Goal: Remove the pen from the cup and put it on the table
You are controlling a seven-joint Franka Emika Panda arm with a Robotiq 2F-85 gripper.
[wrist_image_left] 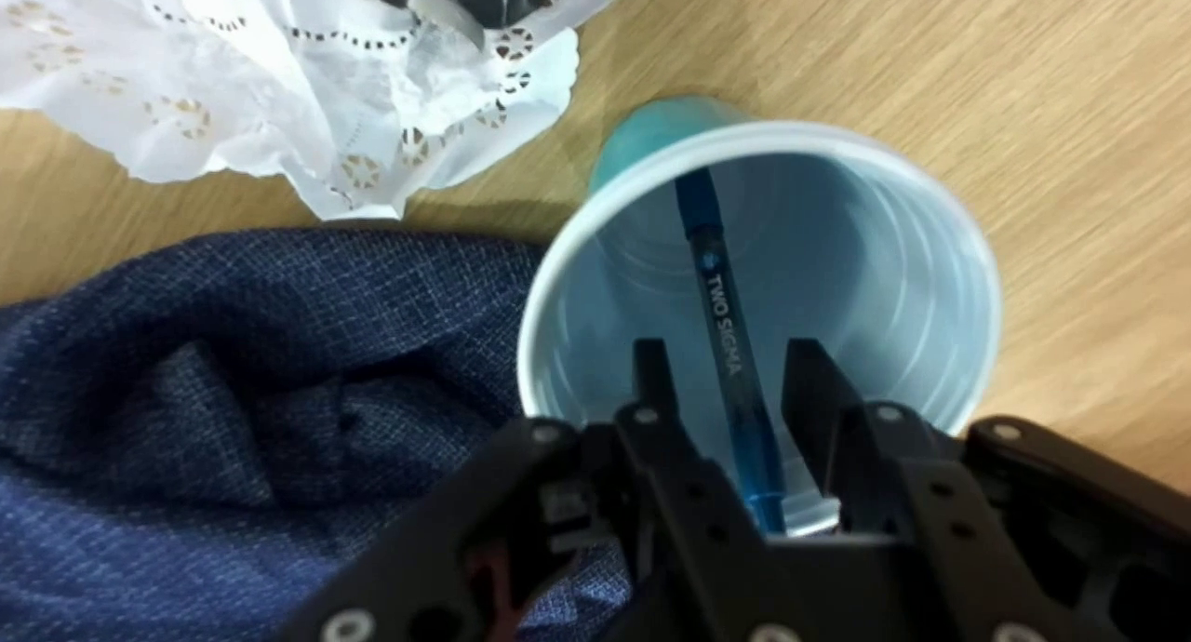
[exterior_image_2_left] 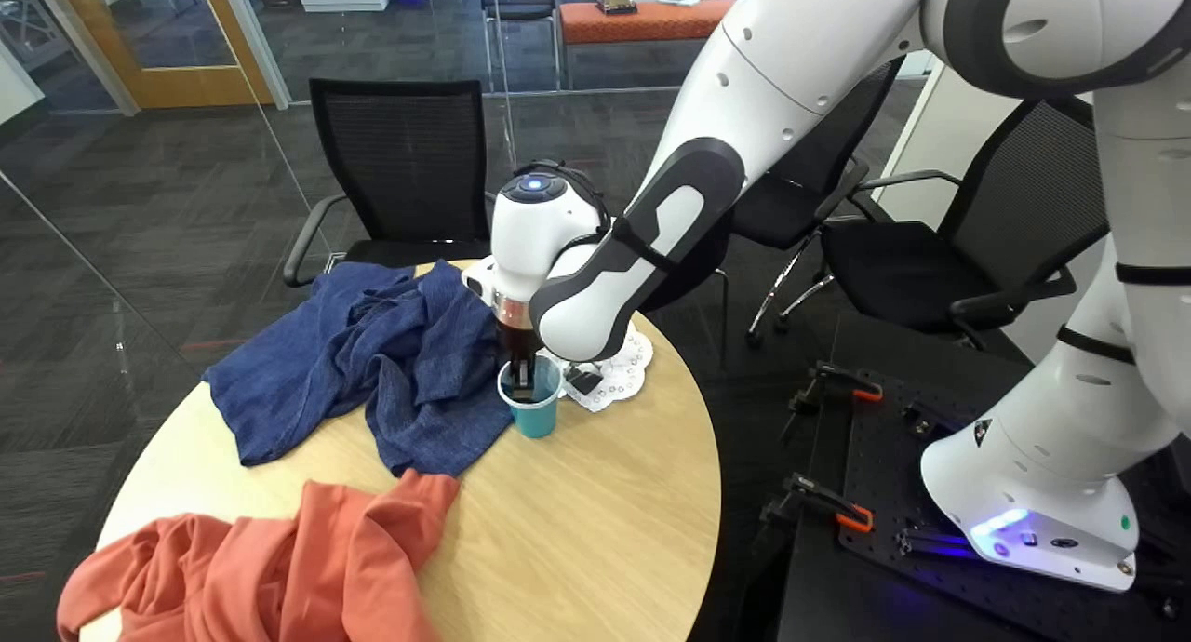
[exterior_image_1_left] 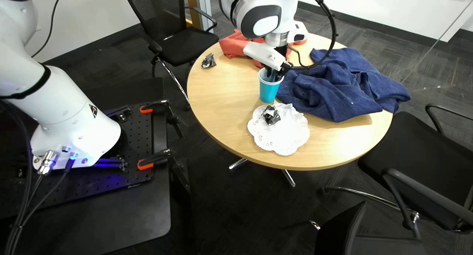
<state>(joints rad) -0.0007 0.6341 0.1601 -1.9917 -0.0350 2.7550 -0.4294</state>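
On the table (exterior_image_1_left: 221, 88), a cup (exterior_image_1_left: 268, 91) holds a white-lettered blue pen (wrist_image_left: 731, 344).

There are two cloths (exterior_image_2_left: 437, 391) (exterior_image_2_left: 270, 568), two crumpled scraps (exterior_image_1_left: 208, 61) (exterior_image_1_left: 271, 115), one pen (wrist_image_left: 719, 298), one cup (exterior_image_1_left: 267, 91) and one round table (exterior_image_1_left: 229, 99).

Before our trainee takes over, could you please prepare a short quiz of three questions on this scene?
1. Fill in the two words printed on the pen: ____.
2. True or false: in the wrist view, the gripper is open, with a gap on each side of the pen.
3. Which cloth lies nearer the cup? A: orange cloth; B: dark blue cloth.

Key: 1. TWO SIGMA; 2. True; 3. B.
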